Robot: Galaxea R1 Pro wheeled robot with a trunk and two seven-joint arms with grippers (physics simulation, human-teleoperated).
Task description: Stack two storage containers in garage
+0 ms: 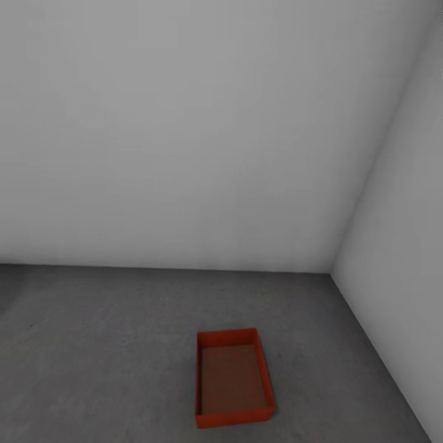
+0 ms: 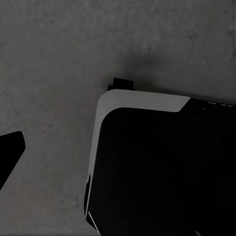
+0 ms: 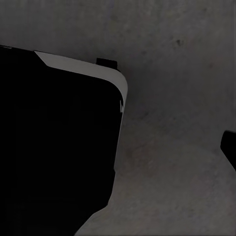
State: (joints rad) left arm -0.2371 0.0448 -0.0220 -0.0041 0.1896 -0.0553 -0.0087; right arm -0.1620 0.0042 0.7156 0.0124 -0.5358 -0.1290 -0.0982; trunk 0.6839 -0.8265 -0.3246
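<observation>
One orange-red storage container (image 1: 232, 384) sits open side up and empty on the dark grey concrete floor (image 1: 111, 344) of the garage, near the corner of two pale walls. The other storage container is out of view. In the left wrist view a dark fingertip (image 2: 10, 153) shows over bare concrete, holding nothing that I can see. The right wrist view shows another dark fingertip (image 3: 230, 148) over the floor. Neither arm is near the container.
A plain pale grey back wall (image 1: 184, 135) meets a side wall (image 1: 400, 246) at the right. My black and white base (image 2: 162, 167) stands on the concrete, also seen in the right wrist view as the base (image 3: 54, 147). Open floor lies left of the container.
</observation>
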